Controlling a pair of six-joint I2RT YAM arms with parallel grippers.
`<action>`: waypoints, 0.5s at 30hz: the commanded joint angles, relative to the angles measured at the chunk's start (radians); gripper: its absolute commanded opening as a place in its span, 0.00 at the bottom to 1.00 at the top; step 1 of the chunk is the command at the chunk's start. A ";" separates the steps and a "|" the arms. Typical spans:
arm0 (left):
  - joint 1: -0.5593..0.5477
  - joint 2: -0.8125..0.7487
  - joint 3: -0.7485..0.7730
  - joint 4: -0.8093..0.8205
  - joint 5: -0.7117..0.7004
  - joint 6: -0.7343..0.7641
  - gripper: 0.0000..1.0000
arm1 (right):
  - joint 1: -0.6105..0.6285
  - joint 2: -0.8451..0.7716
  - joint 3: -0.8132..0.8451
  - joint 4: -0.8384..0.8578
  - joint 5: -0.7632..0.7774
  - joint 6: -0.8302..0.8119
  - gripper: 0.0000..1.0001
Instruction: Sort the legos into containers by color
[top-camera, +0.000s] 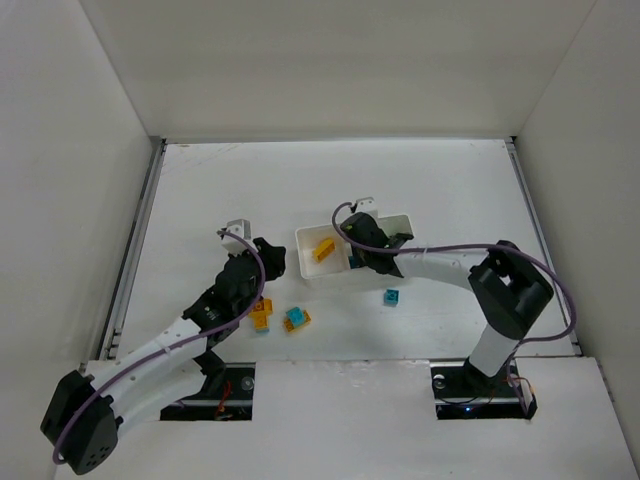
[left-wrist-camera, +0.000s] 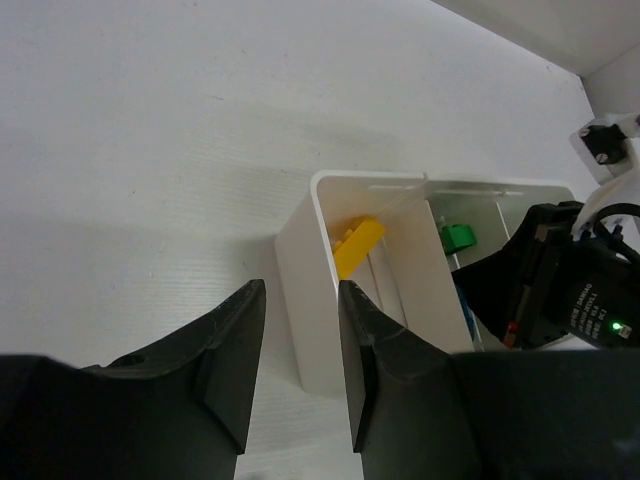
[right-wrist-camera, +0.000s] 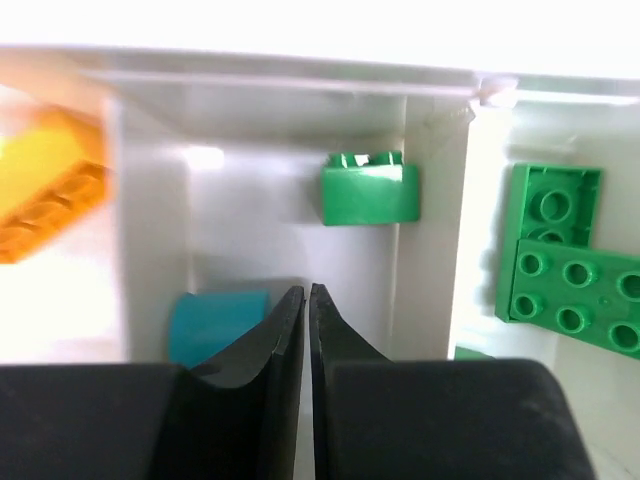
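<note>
White three-cell tray, orange-yellow brick left, cyan brick and green brick middle, green plates right, right gripper pressed together, left gripper slightly spread

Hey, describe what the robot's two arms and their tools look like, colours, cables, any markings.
Both the left arm and right arm have white links between bulky black joints, and a purple cable loops along each. The left tool and right tool each have two matte black curved fingers. The right wrist housing carries small white print and a green light.
</note>
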 joint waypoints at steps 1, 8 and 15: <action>0.005 0.004 -0.008 0.046 -0.015 0.014 0.33 | 0.030 -0.073 -0.014 0.173 0.086 -0.003 0.13; 0.005 -0.022 -0.022 0.052 -0.038 0.020 0.33 | 0.056 -0.147 -0.014 0.154 0.087 -0.005 0.17; 0.008 -0.059 -0.036 0.052 -0.060 0.021 0.36 | 0.082 -0.230 -0.020 0.088 0.083 0.018 0.27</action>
